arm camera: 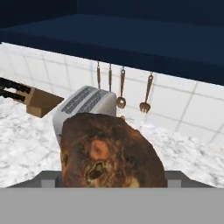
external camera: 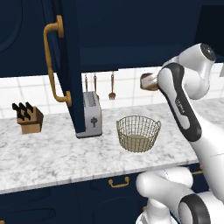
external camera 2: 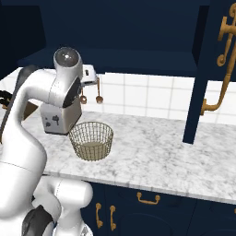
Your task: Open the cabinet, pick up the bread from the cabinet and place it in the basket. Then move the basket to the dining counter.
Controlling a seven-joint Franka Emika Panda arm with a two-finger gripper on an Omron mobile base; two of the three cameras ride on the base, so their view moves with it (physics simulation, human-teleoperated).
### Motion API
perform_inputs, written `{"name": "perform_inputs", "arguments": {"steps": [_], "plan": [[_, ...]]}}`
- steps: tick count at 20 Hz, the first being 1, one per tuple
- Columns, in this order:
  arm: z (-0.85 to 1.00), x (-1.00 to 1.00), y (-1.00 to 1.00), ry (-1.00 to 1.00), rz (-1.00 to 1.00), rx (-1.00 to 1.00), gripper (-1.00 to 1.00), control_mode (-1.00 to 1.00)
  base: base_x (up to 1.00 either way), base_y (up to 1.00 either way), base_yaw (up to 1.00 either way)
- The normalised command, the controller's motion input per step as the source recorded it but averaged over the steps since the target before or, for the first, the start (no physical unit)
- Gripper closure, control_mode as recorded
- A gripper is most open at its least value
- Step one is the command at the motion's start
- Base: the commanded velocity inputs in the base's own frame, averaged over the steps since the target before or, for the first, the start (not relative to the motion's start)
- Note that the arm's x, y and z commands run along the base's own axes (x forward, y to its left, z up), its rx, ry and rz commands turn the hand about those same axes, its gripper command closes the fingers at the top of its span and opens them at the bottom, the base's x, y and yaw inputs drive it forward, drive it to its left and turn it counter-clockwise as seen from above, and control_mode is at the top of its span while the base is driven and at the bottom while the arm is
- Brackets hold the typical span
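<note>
A brown, dark-crusted bread (arm camera: 111,151) sits large at the bottom of the hand view, held between my fingers. In the left base view the bread (external camera: 148,81) pokes out beside my forearm, and my gripper (external camera: 152,82) is shut on it, high above the counter, up and to the right of the basket. The tan wire basket (external camera: 138,133) (external camera 2: 91,140) stands open on the marbled counter (external camera: 52,153) with nothing inside. The navy cabinet door (external camera: 68,65) hangs open with its brass handle (external camera: 52,61); the other door (external camera 2: 203,69) is open too.
A silver toaster (external camera: 92,114) (arm camera: 83,107) stands just left of the basket, partly behind the open door. A knife block (external camera: 28,118) sits farther left. Brass utensils (external camera: 112,87) hang on the tiled wall. Navy drawers (external camera 2: 147,198) run below the counter.
</note>
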Motion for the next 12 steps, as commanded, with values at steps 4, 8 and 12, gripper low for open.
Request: {"name": "perform_inputs", "arguments": {"steps": [4,8,12], "plan": [[-0.87,-0.5,-0.23,0.34,-0.16,0.0,1.0,-1.0,0.0,0.0,0.0],[-1.0,-0.13,-0.46,0.23,-0.08,0.07,1.0,-1.0,0.0,0.0,0.0],[-1.0,0.73,-0.14,0.0,0.0,0.2,1.0,-1.0,0.0,0.0,0.0]]}}
